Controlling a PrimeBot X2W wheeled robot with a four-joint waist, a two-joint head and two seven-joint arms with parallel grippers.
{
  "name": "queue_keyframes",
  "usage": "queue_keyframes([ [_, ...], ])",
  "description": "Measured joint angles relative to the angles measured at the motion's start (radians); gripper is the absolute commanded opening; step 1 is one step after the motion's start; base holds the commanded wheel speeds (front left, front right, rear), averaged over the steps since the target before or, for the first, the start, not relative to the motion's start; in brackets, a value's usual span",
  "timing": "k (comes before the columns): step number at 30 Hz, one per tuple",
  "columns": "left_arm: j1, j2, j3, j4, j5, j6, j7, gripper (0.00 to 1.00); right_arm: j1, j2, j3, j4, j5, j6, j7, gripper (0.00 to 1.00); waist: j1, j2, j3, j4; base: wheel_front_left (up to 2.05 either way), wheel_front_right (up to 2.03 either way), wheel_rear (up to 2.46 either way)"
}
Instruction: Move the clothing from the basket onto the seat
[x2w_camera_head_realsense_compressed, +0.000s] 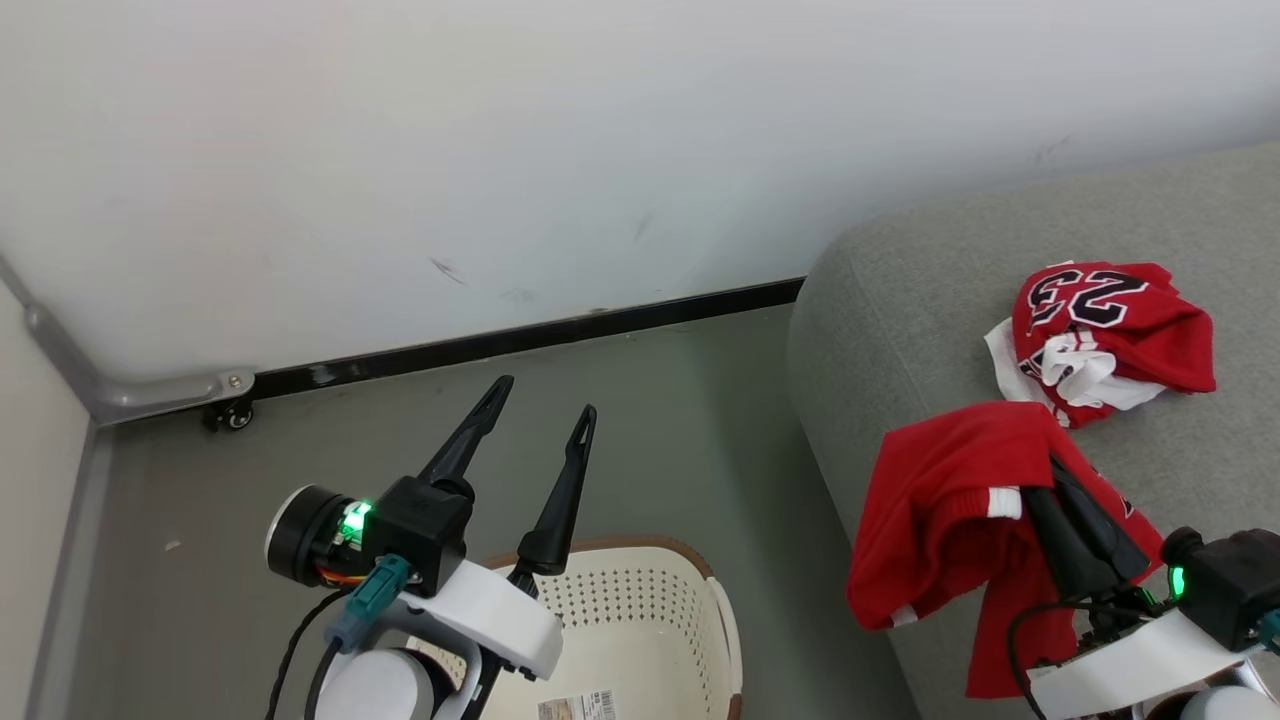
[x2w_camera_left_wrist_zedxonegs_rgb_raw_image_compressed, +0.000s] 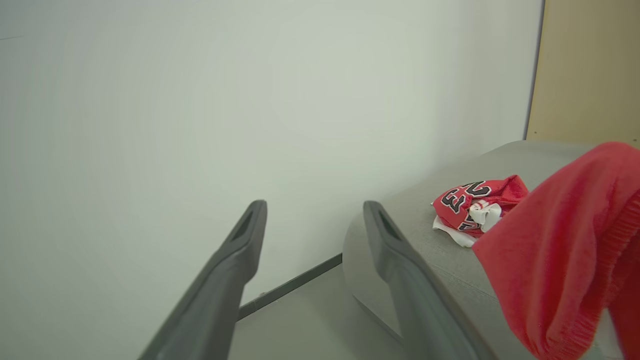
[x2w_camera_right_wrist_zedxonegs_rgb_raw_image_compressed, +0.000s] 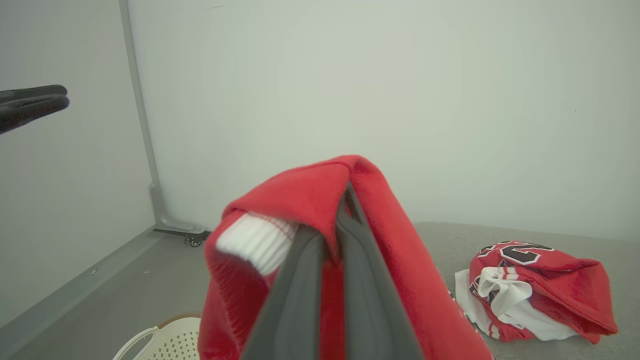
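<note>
Firstly, risk: the plain red garment (x2w_camera_head_realsense_compressed: 930, 500) hangs from the right gripper (x2w_camera_head_realsense_compressed: 1058, 478) over the sofa (x2w_camera_head_realsense_compressed: 920, 270), near its rounded edge, w/ a good part of the cloth draped toward the floor (x2w_camera_head_realsense_compressed: 650, 430) side. If you let go here, my judgement is that the overhang's weight could drag it off the cushion. Cause: release pos. too near the edge.

Second risk: the cloth is folded over both fingertips. On opening it may hook on a finger and get pulled back w/ the arm.

Third, minor: a drop further in could land on the number 23 jersey (x2w_camera_head_realsense_compressed: 1110, 330), which lies bunched on the sofa just beyond. No harm to the task, but note it.

Jaws, right: closed on the plain red garment. Cloth is pinched btwn the fingers near their tips, a white cuff shows beside them, and the rest hangs down both sides.

Jaws, left: left gripper (x2w_camera_head_realsense_compressed: 545, 400) is spread wide w/ nothing in it, above the basket (x2w_camera_head_realsense_compressed: 725, 620) and well apart from both garments.

Basket: on the floor beside the sofa. The part you can see has no cloth in it, and the label on its bottom is visible.
</note>
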Motion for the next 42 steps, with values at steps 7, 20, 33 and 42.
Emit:
queue_keyframes([
  [7,0.000,-0.008,-0.003,0.018,-0.007,0.000,-0.019,1.00,0.072,0.033,-0.041,-0.060,-0.013,0.000,0.029,0.00,0.0000,0.0000,-0.003,-0.063,0.00,0.00,0.00],
  [20,0.001,0.002,0.026,0.031,-0.007,0.019,-0.042,1.00,0.099,0.050,-0.032,-0.151,-0.038,0.000,0.076,0.00,0.0000,0.0000,-0.006,-0.169,0.00,0.00,0.00],
  [33,0.040,0.033,0.058,-0.007,0.000,0.065,-0.042,1.00,-0.019,-0.006,-0.112,-0.150,0.033,0.000,0.123,0.00,0.0000,0.0000,0.021,-0.220,0.00,0.00,0.00],
  [42,0.040,0.057,0.067,-0.069,0.015,0.081,-0.023,1.00,-0.227,-0.083,-0.184,-0.105,0.085,0.000,0.169,0.00,0.0000,0.0000,0.068,-0.212,0.00,0.00,0.00],
])
